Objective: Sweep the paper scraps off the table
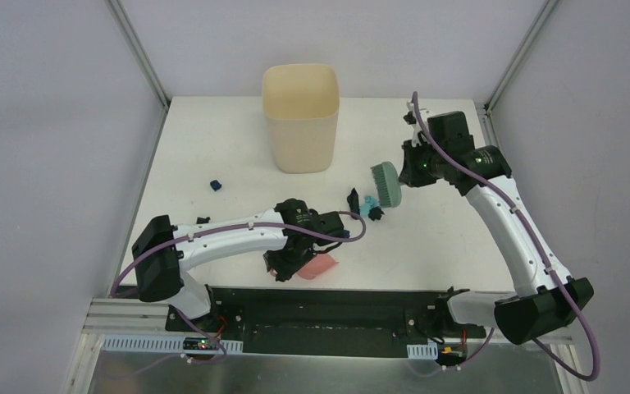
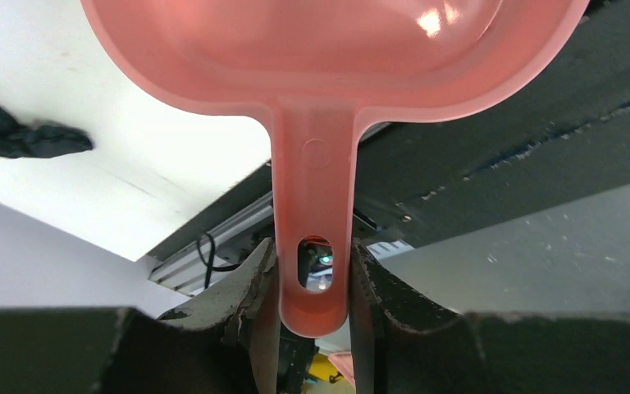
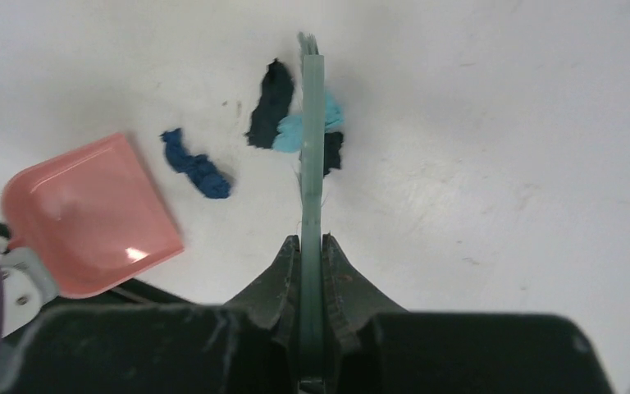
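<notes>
My left gripper is shut on the handle of the pink dustpan, held low at the near edge of the table. My right gripper is shut on the green hand brush, which hangs over a cluster of paper scraps: black, teal and a small black one. A dark blue scrap lies between the cluster and the dustpan. Another dark blue scrap lies alone at the left.
The tall beige bin stands at the back centre. Metal posts rise at the rear corners. The dark base rail runs along the near edge, just in front of the dustpan. A black scrap shows in the left wrist view.
</notes>
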`<state>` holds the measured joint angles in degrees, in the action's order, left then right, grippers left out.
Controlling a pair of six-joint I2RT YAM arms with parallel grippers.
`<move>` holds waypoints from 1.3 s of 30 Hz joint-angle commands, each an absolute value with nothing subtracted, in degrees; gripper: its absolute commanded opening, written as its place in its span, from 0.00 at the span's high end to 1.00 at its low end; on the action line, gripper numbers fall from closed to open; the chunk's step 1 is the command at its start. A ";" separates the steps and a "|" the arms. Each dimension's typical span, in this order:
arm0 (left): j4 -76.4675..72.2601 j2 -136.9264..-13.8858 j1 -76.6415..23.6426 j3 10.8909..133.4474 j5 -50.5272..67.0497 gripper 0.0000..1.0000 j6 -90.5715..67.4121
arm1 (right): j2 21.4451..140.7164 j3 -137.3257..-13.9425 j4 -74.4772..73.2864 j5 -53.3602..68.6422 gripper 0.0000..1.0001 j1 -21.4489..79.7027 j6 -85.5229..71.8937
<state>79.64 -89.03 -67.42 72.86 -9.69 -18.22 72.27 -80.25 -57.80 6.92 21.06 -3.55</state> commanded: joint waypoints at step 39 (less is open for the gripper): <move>70.62 -103.86 -65.60 78.10 -4.28 0.80 -14.39 | 90.36 -83.30 -63.34 34.94 1.00 36.84 6.69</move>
<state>72.01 -103.63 -66.26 75.79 -1.63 -15.99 95.18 -85.03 -58.33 22.26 36.91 8.67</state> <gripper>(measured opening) 0.301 0.088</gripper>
